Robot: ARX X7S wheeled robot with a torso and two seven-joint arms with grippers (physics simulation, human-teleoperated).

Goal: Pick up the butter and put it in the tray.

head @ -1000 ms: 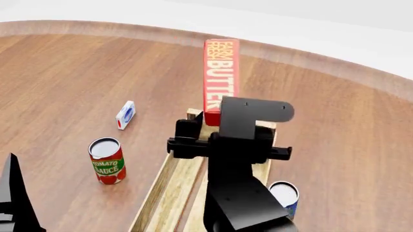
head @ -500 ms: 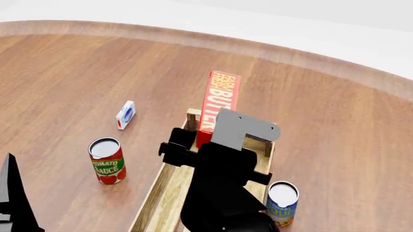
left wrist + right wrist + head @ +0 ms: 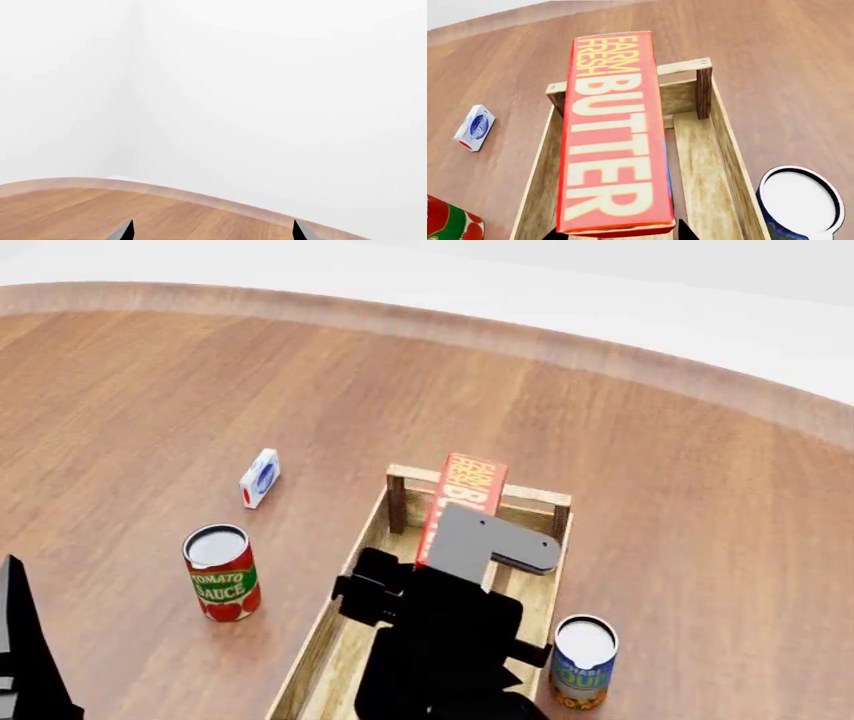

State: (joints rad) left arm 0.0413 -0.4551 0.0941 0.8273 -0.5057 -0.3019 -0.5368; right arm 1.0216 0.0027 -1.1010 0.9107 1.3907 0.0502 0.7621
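Note:
The butter [image 3: 614, 140], a red-orange box lettered "FARM FRESH BUTTER", is held at its near end by my right gripper [image 3: 617, 234]. It hangs over the far end of the tray [image 3: 720, 145], a light-wood crate with darker corner posts, and reaches past the far wall. In the head view the butter [image 3: 454, 500] slopes up over the tray [image 3: 539, 592] ahead of my right gripper [image 3: 441, 560]. My left gripper [image 3: 212, 235] is open, with only its fingertips showing above bare table; it sits at the bottom left of the head view [image 3: 20, 640].
A tomato sauce can [image 3: 220, 572] stands left of the tray. A small white-blue-red carton [image 3: 259, 478] lies farther back left. A blue-labelled can [image 3: 582, 648] stands close by the tray's right side, also in the right wrist view [image 3: 799, 200]. The round table's edge [image 3: 641, 355] curves behind.
My right gripper has come down and back with the butter, which has tipped from upright above the tray's far end to sloping low over the tray. The left arm has stayed put.

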